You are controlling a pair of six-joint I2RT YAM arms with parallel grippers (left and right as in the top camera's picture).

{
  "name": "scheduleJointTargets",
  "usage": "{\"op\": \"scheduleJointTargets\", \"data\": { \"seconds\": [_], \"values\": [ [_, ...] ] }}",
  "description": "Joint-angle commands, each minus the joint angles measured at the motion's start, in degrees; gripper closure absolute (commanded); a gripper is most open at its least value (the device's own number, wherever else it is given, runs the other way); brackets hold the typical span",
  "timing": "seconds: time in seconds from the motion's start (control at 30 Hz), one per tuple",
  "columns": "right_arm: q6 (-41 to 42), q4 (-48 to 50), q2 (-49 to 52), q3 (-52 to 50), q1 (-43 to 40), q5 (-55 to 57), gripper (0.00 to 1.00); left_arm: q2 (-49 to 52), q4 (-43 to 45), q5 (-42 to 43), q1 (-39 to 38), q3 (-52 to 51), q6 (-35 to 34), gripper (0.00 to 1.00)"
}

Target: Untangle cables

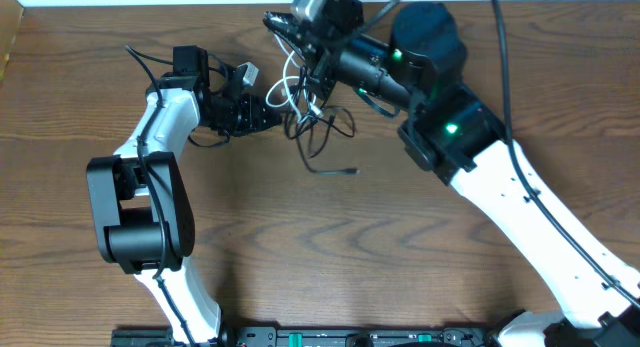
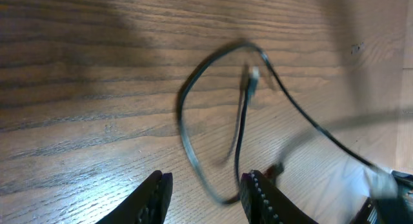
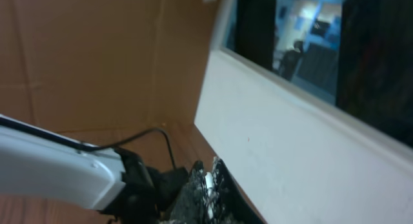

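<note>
Cables, 2, tangled: 1 thin white cord (image 1: 288,87) and 1 long thin black cord (image 1: 325,127), bunched at the far middle of the brown wood-grain table (image 1: 400,247).

Location: we place the knot between the 2 arms, just beyond the tips of the left gripper (image 1: 272,112) and below the right gripper (image 1: 290,29), which sits higher and farther back.

Long axis: we read the bundle as running from the far edge toward the near side. 1 loose black tail (image 1: 335,171) lies flat on the wood and points toward the right arm's side.

Left wrist view: the black cord (image 2: 184,121) makes 1 tall loop on the table, its small plug end (image 2: 251,79) at the top. The bottom of the loop passes between the tips of the left gripper (image 2: 206,195), close to 1 finger.

Left gripper: jaws stand apart, bare wood between them, pinching nothing that we can see.

Right gripper (image 3: 203,185): closed. Strands rise toward it, but we cannot tell whether it clamps one.

Judgement: the left arm is nearer the loop, and closing there would need only a slight shift toward the strand.
</note>
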Motion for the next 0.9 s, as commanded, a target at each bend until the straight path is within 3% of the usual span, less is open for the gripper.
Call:
{"op": "scheduleJointTargets", "data": {
  "seconds": [0.0,0.23,0.3,0.47,0.57,0.67,0.87],
  "values": [
    [-1.6,0.44,-2.73,0.5,-1.99,-3.26,0.99,-0.22,-0.35,-0.35,-0.07,-0.22,-0.28,0.61],
    [-1.55,-11.65,-2.95,0.5,-3.67,7.76,0.99,-0.22,-0.35,-0.37,-0.04,-0.22,-0.28,0.6],
    [-1.57,-15.98,-2.34,0.5,-3.87,8.02,0.99,-0.22,-0.35,-0.37,-0.04,-0.22,-0.28,0.52],
    [-1.29,-22.62,-0.22,0.5,-4.07,17.99,0.99,-0.22,-0.33,-0.37,-0.04,-0.22,-0.28,0.51],
    [5.68,-24.41,1.27,0.48,-4.85,25.35,0.99,-0.22,-0.33,-0.37,-0.04,-0.22,-0.28,0.5],
    [9.77,-25.24,3.02,0.48,-5.16,24.28,0.99,-0.22,-0.33,-0.37,-0.04,-0.22,-0.26,0.5],
    [9.86,-26.69,6.69,0.48,-4.76,19.02,0.99,-0.22,-0.33,-0.37,-0.04,-0.22,-0.28,0.5]
  ]
}}
